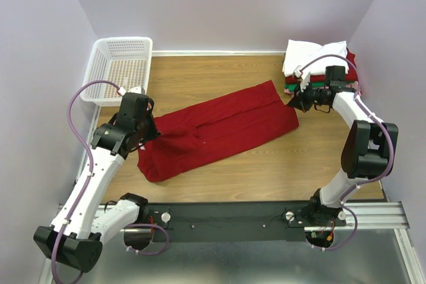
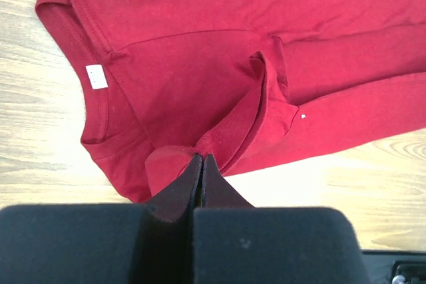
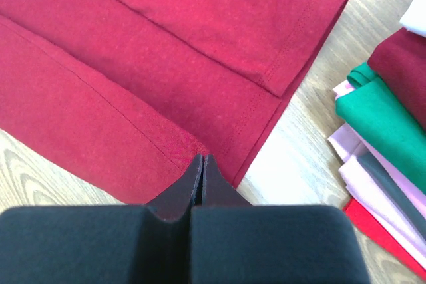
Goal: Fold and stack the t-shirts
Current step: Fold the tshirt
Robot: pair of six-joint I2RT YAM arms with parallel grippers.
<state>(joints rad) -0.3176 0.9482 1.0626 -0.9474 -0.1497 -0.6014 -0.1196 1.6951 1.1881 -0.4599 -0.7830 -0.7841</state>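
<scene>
Dark red t-shirt [image 1: 219,128] stretched lengthwise between left gripper [image 2: 202,164] and right gripper [image 3: 202,164], both clenched on opposite ends.

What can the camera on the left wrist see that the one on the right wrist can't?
Only the left wrist view shows the neckline with its small white label, and a bunched fold near the shut left gripper. Only the right wrist view shows the stitched bottom hem and the edge of the stack of folded shirts, green, pink and white among them. Both show the dark red t-shirt lying on the wooden table.
</scene>
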